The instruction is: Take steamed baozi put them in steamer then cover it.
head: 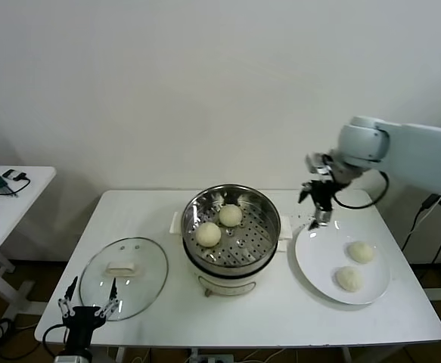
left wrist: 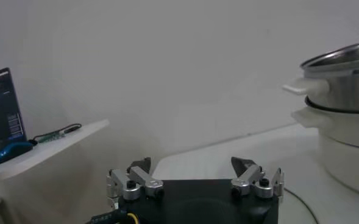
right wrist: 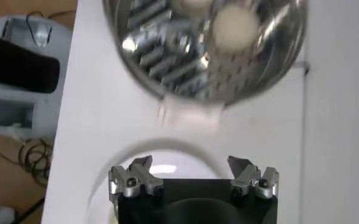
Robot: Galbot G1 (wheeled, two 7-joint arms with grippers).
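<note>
Presently: right gripper wide open, empty, above plate; two baozi remain. Risk: a hard pinch dents soft dough. Left gripper open, idle.

Both pincers open, empty

Cream-white baozi, shiny perforated steel steamer, white plate.

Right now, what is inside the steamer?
Two steamed baozi sit on the perforated bottom of the steamer. Its near inner wall is hidden by the rim.
</note>
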